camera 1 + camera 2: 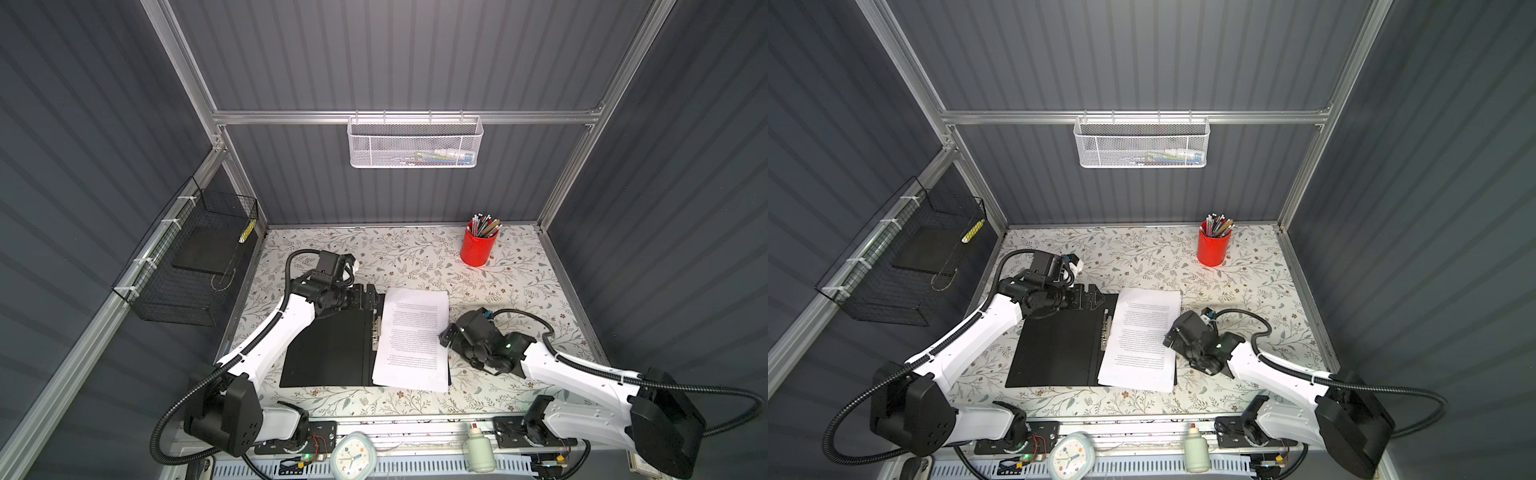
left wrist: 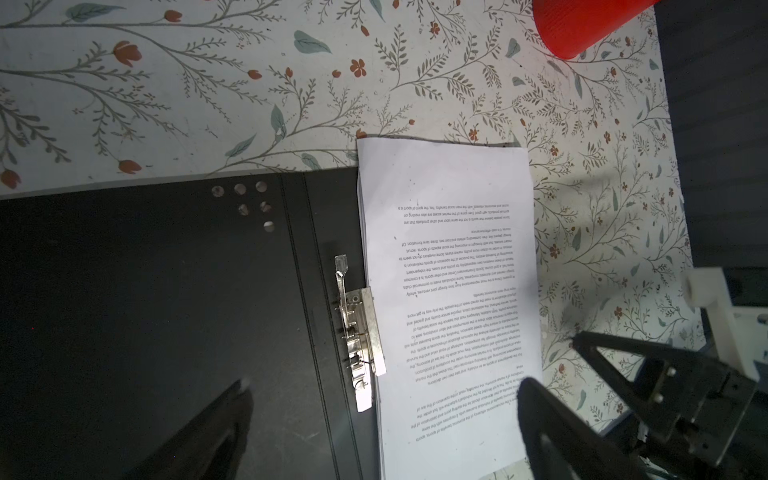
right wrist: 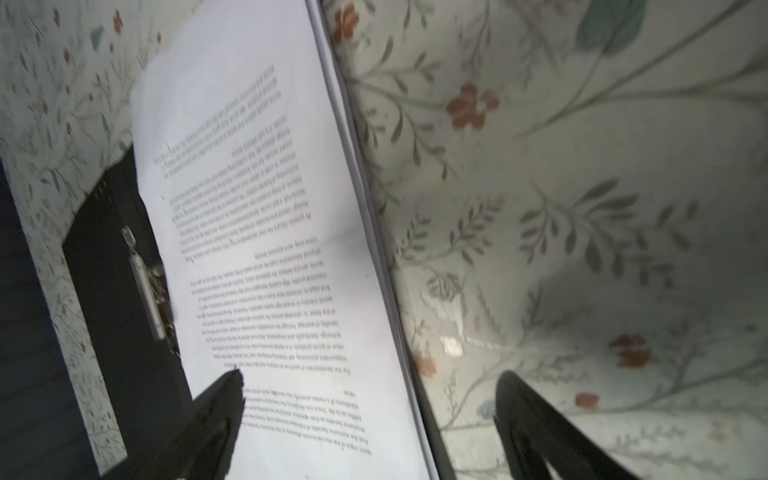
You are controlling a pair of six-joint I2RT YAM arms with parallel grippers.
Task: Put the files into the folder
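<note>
Your files [image 1: 411,336] lie on the open folder [image 1: 328,353], one long edge against its spine clip [image 1: 376,328]. The right gripper [image 3: 370,376], jaws apart and empty, sits at the stack's edge farthest from the clip. The left gripper [image 2: 384,382], also spread, hovers near the clip. Next, you likely square the stack, then fasten it.

- The files [image 3: 266,232] lie stacked on the open black folder [image 3: 120,332], one long edge beside its metal clip [image 3: 145,286].
- The right gripper [image 3: 370,376] gapes wide: one finger over the sheets, one over the floral table [image 3: 582,208] past the folder's outer edge.
</note>
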